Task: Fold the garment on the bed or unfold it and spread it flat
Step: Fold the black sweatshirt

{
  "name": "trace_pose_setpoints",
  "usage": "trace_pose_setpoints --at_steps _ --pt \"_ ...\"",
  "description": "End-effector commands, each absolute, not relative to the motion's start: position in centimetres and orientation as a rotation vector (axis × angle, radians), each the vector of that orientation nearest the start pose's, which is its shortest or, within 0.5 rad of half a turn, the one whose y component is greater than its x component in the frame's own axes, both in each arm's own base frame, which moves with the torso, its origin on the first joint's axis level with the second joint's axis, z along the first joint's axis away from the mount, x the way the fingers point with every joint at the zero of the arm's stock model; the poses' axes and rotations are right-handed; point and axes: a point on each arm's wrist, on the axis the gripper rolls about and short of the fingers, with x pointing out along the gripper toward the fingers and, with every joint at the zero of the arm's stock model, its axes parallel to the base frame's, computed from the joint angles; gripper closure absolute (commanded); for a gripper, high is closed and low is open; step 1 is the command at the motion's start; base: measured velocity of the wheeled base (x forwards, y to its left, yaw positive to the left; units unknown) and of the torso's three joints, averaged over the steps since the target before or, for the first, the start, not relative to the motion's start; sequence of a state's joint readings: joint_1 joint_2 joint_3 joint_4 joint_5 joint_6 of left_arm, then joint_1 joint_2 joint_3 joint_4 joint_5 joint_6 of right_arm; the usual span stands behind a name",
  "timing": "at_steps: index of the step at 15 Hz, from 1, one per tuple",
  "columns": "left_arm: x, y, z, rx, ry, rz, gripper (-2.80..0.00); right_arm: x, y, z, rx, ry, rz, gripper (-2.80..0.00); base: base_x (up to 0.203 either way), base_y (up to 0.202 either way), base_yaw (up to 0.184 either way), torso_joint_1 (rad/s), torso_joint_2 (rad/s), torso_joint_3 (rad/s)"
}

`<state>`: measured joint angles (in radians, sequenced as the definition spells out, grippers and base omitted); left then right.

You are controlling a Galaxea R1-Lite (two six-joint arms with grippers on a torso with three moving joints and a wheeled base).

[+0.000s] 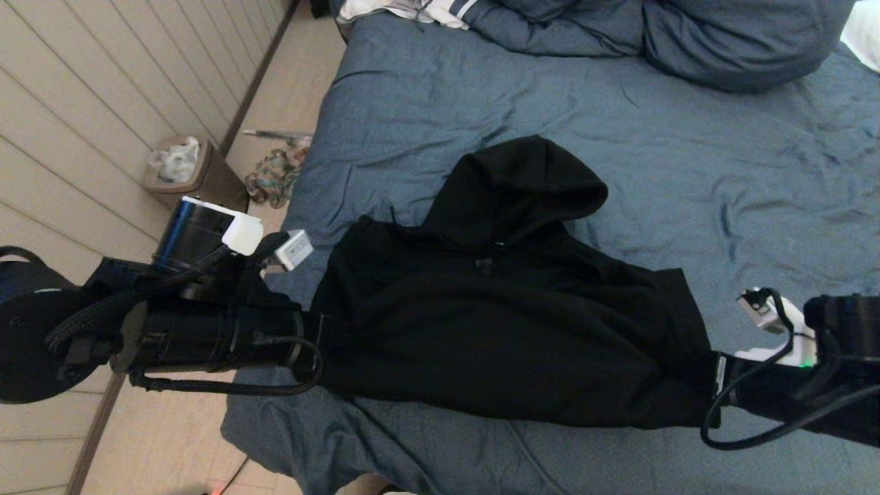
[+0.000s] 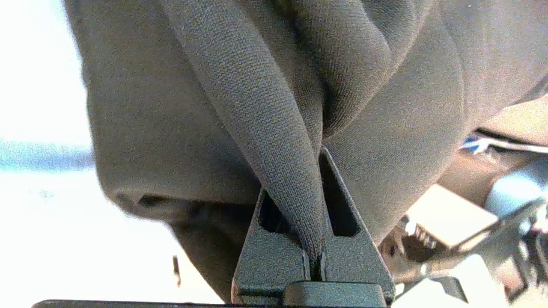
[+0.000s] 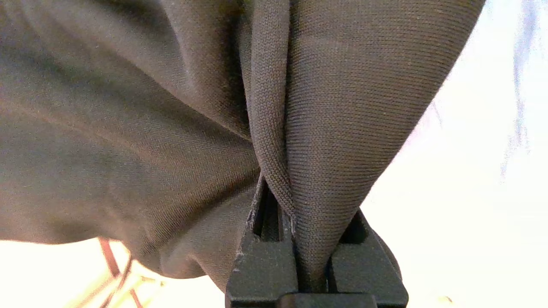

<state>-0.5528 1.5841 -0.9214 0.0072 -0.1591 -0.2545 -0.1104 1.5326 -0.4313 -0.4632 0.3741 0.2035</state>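
The garment (image 1: 495, 309), a black hooded sweatshirt, lies across the near part of the blue bed (image 1: 687, 172), hood pointing away from me. My left arm (image 1: 227, 337) reaches its left edge, and my right arm (image 1: 770, 392) reaches its right corner. The fingers of both are hidden by cloth in the head view. In the left wrist view the left gripper (image 2: 306, 205) is shut on a narrow fold of the garment (image 2: 214, 107), which hangs lifted. In the right wrist view the right gripper (image 3: 306, 214) is shut on a thicker bunch of the garment (image 3: 128, 128).
Blue pillows and bunched duvet (image 1: 722, 41) fill the far end of the bed, with a white striped cloth (image 1: 412, 10) beside them. On the floor to the left stand a brown bin (image 1: 185, 172) and a colourful heap (image 1: 275, 175), next to a panelled wall.
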Motion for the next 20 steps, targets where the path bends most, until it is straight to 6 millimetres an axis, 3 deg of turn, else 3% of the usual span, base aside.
trace_pose_setpoints --at_steps 1,6,7,8,9,12,16,20 --pt "21.5 -13.7 18.2 -0.097 0.777 -0.591 0.0 20.7 -1.7 11.2 0.349 0.667 0.19 0.0 0.0 0.0 0.0 0.0 0.0 0.0" --pt "21.0 -14.1 15.6 -0.108 0.764 -0.643 0.0 20.1 -1.5 10.1 0.351 0.713 0.202 0.0 0.0 0.0 0.0 0.0 0.0 0.0" --pt "20.8 -14.2 15.1 -0.104 0.767 -0.649 0.0 20.0 -1.5 9.9 0.35 0.722 0.203 -2.8 0.0 0.0 0.0 0.0 0.0 0.0" --pt "20.7 -14.3 14.8 -0.102 0.769 -0.653 0.0 20.0 -1.4 9.8 0.338 0.726 0.21 -2.8 0.0 0.0 0.0 0.0 0.0 0.0" --pt "20.8 -14.3 14.9 -0.106 0.764 -0.653 -2.8 20.1 -1.4 9.8 0.329 0.722 0.214 -2.8 0.0 0.0 0.0 0.0 0.0 0.0" --pt "20.9 -13.9 15.9 -0.124 0.698 -0.64 -2.8 20.2 -1.7 10.6 0.332 0.684 0.219 -2.8 0.0 0.0 0.0 0.0 0.0 0.0" --pt "22.3 -10.2 17.3 -0.19 0.602 -0.511 -2.8 20.5 -4.2 12.5 0.364 0.58 0.157 -2.8 0.0 0.0 0.0 0.0 0.0 0.0" --pt "23.5 -6.9 19.4 -0.3 0.524 -0.453 -2.8 19.2 -7.1 16.5 0.365 0.397 0.111 -2.8 0.0 0.0 0.0 0.0 0.0 0.0"
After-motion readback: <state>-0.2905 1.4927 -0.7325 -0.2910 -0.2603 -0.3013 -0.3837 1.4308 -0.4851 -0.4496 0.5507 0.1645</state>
